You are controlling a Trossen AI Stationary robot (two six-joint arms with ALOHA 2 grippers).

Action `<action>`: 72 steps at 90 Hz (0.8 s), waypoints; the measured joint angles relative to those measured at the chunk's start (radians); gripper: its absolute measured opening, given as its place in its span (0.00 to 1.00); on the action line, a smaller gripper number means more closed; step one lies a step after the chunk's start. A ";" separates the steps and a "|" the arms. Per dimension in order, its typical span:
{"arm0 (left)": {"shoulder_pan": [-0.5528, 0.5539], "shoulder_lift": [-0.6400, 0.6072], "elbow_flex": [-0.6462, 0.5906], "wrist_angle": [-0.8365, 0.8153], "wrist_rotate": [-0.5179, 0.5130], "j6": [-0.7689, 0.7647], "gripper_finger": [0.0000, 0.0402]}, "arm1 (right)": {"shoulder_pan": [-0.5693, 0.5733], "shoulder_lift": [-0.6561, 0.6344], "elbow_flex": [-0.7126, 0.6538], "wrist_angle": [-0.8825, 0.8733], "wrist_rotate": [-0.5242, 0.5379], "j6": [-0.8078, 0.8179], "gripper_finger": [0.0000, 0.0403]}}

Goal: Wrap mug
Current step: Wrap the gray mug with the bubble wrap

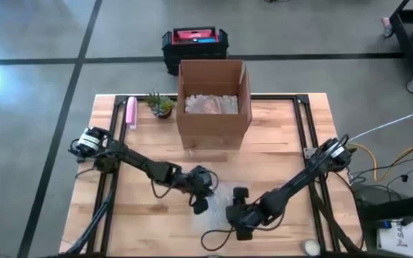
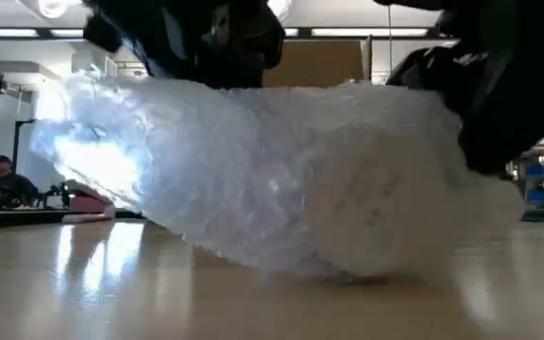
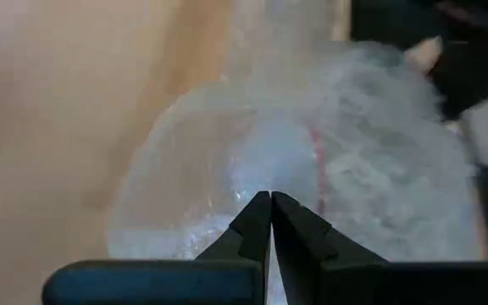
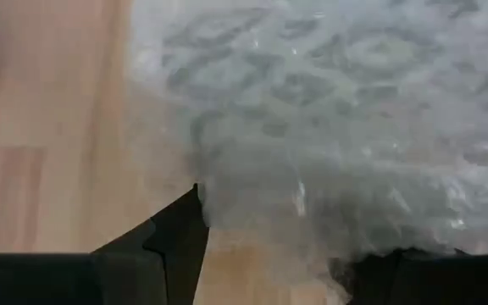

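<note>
Folding bubble wrap over the mug is, as I judge it, the step in hand: the bundle lies on the wooden surface low in the high view, just left of centre, between my two tools. The mug itself I cannot make out cleanly; in the left wrist view a rounded shape with a red line shows through the plastic, which I take for it.

My left tool has its tips pressed together over the wrap, possibly nipping a fold, though I cannot tell for sure. My right tool is spread, one finger on each side of the wrap's edge, low against the boards.

Next, I think, the loose flap must be drawn tight round the bundle, one tool pinning while the other pulls, without rolling the mug away.

Higher in the high view stands an open cardboard box holding pale crumpled padding. Left of it sit a small potted plant and a pink object.
</note>
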 joint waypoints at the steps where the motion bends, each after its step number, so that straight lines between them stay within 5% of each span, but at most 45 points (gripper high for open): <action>1: 0.000 0.001 -0.005 0.016 0.017 -0.005 0.00 | 0.000 0.001 0.000 -0.001 0.001 -0.002 0.48; 11: 0.002 0.004 -0.038 0.099 0.113 -0.026 0.00 | -0.001 0.008 0.000 -0.003 0.032 -0.031 0.47; 72: -0.005 0.002 -0.004 0.163 0.192 -0.049 0.00 | -0.038 0.007 -0.011 0.003 0.193 -0.088 0.43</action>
